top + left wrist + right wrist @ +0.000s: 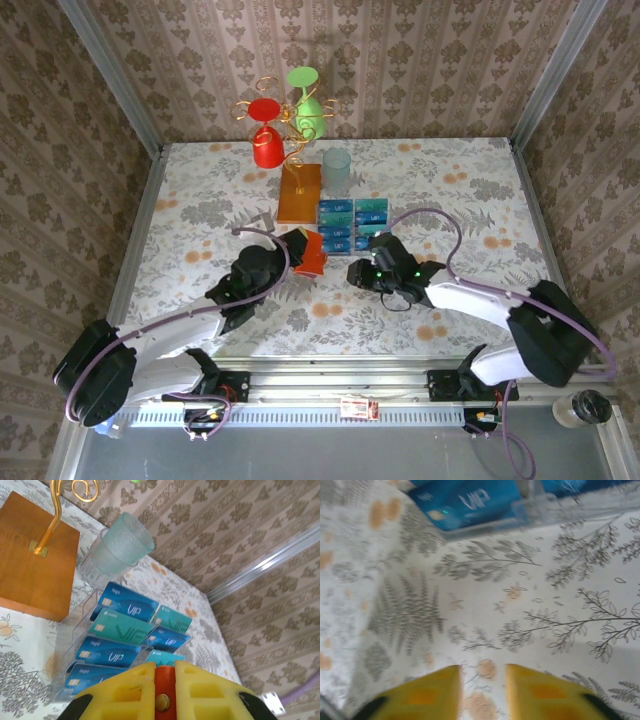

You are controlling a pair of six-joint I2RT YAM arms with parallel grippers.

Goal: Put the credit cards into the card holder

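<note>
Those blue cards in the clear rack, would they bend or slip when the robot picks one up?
Probably stiff: the cards sit flat and straight in the clear rack. Likely slippery, since their faces look glossy. They look thin, so probably light, and awkward to pinch except by an edge.

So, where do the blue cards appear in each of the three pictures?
Top view: the cards sit in rows mid-table, right of the wooden base.
Left wrist view: centre, in the clear rack, below the cup.
Right wrist view: top edge, two blue cards at the rack's clear edge.
Shared landmark: the flowered tablecloth; in both wrist views also the clear rack.
</note>
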